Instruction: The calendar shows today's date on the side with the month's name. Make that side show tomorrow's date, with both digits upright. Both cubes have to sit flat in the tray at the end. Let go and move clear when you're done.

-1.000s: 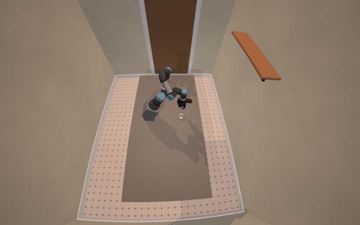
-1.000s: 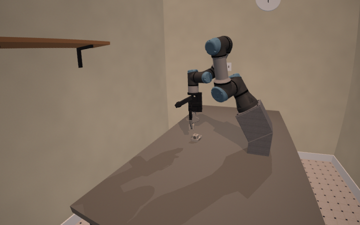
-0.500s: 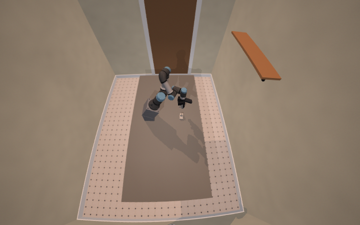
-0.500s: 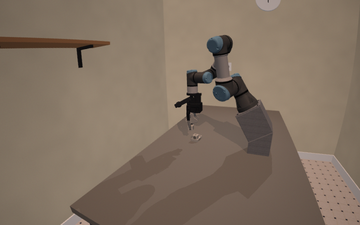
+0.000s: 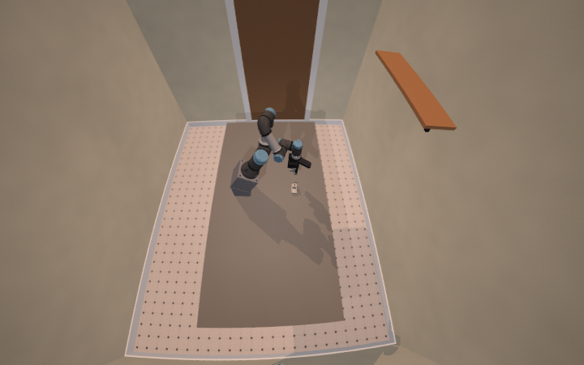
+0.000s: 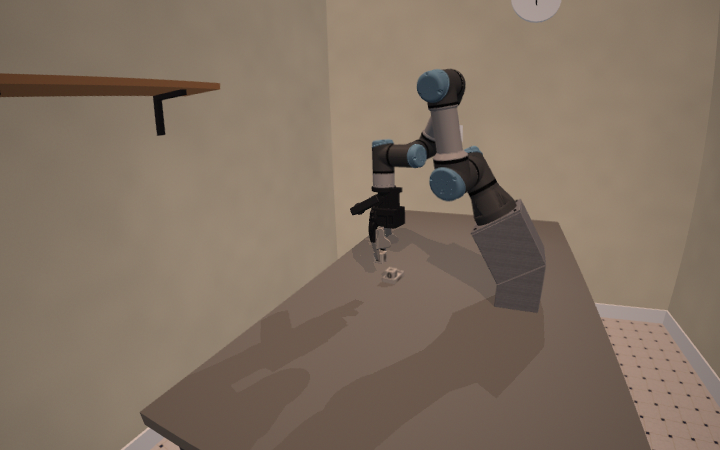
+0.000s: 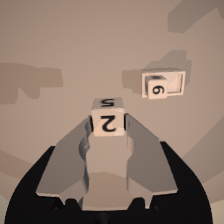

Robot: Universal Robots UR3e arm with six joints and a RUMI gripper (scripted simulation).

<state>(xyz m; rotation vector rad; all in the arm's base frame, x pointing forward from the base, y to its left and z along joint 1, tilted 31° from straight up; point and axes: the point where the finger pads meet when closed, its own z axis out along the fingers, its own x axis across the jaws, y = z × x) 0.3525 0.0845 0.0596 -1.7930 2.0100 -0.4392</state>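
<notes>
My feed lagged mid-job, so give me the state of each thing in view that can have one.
Black two-finger gripper: shut on the white number cube.
White number cube: lifted clear of the table, 2 facing the wrist camera.
Pale calendar tray: on the brown table, one slot vacant.
Second white cube: seated in the tray, showing 6.
</notes>
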